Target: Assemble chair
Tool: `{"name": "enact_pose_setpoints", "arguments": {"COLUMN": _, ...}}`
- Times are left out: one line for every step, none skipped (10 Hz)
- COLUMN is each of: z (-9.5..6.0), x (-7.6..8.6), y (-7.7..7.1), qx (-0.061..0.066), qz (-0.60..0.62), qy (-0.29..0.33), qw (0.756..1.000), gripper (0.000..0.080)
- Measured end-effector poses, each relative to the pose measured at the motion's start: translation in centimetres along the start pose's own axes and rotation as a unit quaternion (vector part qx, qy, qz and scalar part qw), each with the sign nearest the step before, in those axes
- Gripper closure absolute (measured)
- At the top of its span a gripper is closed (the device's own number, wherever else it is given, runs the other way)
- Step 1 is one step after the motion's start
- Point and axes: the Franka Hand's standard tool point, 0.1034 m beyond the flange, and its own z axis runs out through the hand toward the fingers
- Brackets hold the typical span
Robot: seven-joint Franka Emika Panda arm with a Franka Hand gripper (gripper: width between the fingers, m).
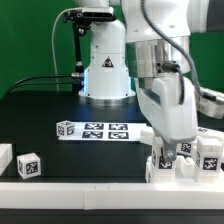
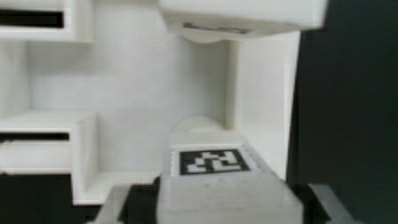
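Several chunky white chair parts [image 1: 195,165] stand clustered on the black worktop [image 1: 50,110]. They lie to the exterior view's right of the marker board [image 1: 95,130] and nearer the camera than it, and at least two of them show square black-and-white tags. The arm reaches down over this cluster from above the marker board's right end. Its claw [image 1: 168,153] points straight down, with its tips among the parts. In the wrist view a narrow white tagged piece [image 2: 215,170] sits between the two fingers [image 2: 128,206] and fills the gap from one to the other, so the claw appears clenched on that piece. Past it lie a broad white panel [image 2: 134,90] with rectangular recesses and another white part [image 2: 240,20]. Whether the tagged piece is lifted or resting on the parts beneath it cannot be told. To the exterior view's left of the marker board, and nearer the camera, a small white tagged cube [image 1: 28,165] sits alone. A further white block [image 1: 5,158] shows at the picture's edge beyond the cube. Behind the marker board stands the arm's white base [image 1: 105,70].
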Motion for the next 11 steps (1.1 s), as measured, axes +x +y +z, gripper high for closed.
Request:
{"name": "enact_pose_setpoints", "arguments": {"z": 0.1, "x": 0.1, "y": 0.1, "qx": 0.0, "qz": 0.023, "qy": 0.004, "qw": 1.0, "gripper": 0.0509}}
{"name": "enact_pose_setpoints", "arguments": {"z": 0.1, "x": 0.2, "y": 0.2, "qx": 0.003, "qz": 0.032, "qy": 0.012, "qw": 0.999, "gripper": 0.0509}}
{"name": "enact_pose_setpoints", "arguments": {"z": 0.1, "x": 0.3, "y": 0.3, "qx": 0.002, "qz": 0.042, "qy": 0.011, "qw": 0.999, "gripper": 0.0509}}
{"name": "enact_pose_setpoints", "arguments": {"z": 0.1, "x": 0.2, "y": 0.3, "qx": 0.002, "qz": 0.038, "qy": 0.011, "qw": 0.999, "gripper": 0.0509}}
{"name": "enact_pose_setpoints", "arguments": {"z": -0.1, "x": 0.1, "y": 0.2, "qx": 0.002, "qz": 0.03, "qy": 0.011, "qw": 0.999, "gripper": 0.0331}}
{"name": "enact_pose_setpoints", "arguments": {"z": -0.8, "x": -0.2, "y": 0.0, "qx": 0.0, "qz": 0.019, "qy": 0.006, "qw": 1.0, "gripper": 0.019}}
{"name": "enact_pose_setpoints", "arguments": {"z": -1.8, "x": -0.6, "y": -0.2, "qx": 0.0, "qz": 0.003, "qy": 0.0, "qw": 1.0, "gripper": 0.019}}
{"name": "enact_pose_setpoints", "arguments": {"z": -2.9, "x": -1.0, "y": -0.5, "qx": 0.007, "qz": -0.008, "qy": -0.004, "qw": 1.0, "gripper": 0.0158}}
{"name": "enact_pose_setpoints", "arguments": {"z": -2.9, "x": -1.2, "y": -0.3, "qx": 0.006, "qz": -0.009, "qy": -0.005, "qw": 1.0, "gripper": 0.0158}}
{"name": "enact_pose_setpoints", "arguments": {"z": -2.7, "x": -1.1, "y": -0.2, "qx": 0.005, "qz": -0.009, "qy": -0.004, "qw": 1.0, "gripper": 0.0151}}
{"name": "enact_pose_setpoints", "arguments": {"z": -2.7, "x": -1.1, "y": -0.2, "qx": 0.005, "qz": -0.009, "qy": -0.004, "qw": 1.0, "gripper": 0.0151}}
